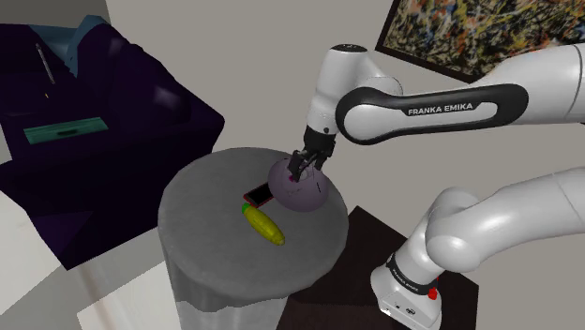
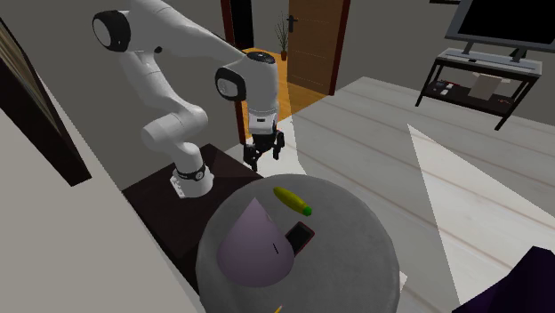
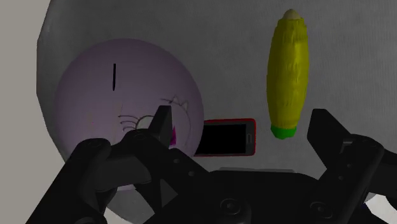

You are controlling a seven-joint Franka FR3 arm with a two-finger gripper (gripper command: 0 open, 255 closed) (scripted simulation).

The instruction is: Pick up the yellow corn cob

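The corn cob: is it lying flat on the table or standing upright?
Lying flat. The corn cob rests on its side on the grey table, free of the open gripper.

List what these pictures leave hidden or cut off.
Shoulder view: the purple dome hides one end of the phone.
Wrist view: the jaws' black body covers the dome's lower part.
Second exterior view: the bottom edge cuts off the near side of the table.
Every view: the corn lies on its underside.

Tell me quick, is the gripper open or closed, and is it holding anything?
Gripper: open, holding nothing. The yellow corn cob lies apart from it, not grasped.
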